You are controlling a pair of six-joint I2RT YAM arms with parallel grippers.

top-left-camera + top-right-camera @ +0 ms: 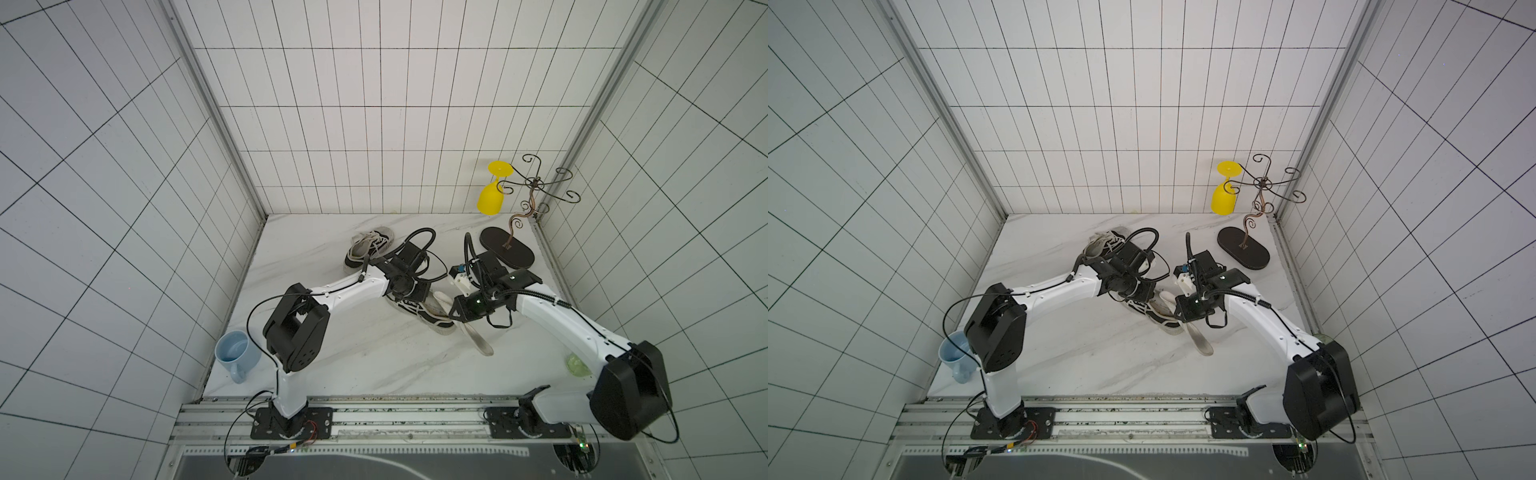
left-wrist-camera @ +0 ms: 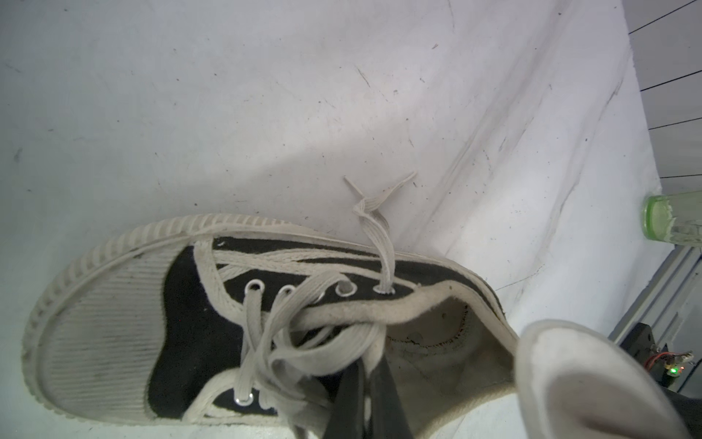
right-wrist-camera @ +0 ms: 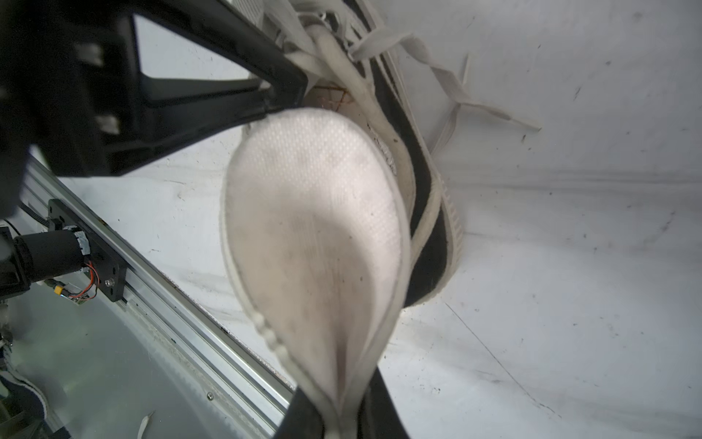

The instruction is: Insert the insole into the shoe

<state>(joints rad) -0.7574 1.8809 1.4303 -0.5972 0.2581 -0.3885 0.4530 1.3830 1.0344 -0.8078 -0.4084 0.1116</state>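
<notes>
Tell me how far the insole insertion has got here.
Done: left gripper clamps the shoe beside its laces; right gripper pinches the insole. In hand: the insole's rounded end is at the shoe's opening. Remaining: sliding it in; most lies outside.

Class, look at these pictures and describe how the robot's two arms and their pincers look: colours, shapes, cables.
The left arm and right arm have smooth white shells and bulky black joint housings. Thin black cables run alongside; ribbed black hoses loop at the wrists. Pincer fingers are slim and black.
</notes>
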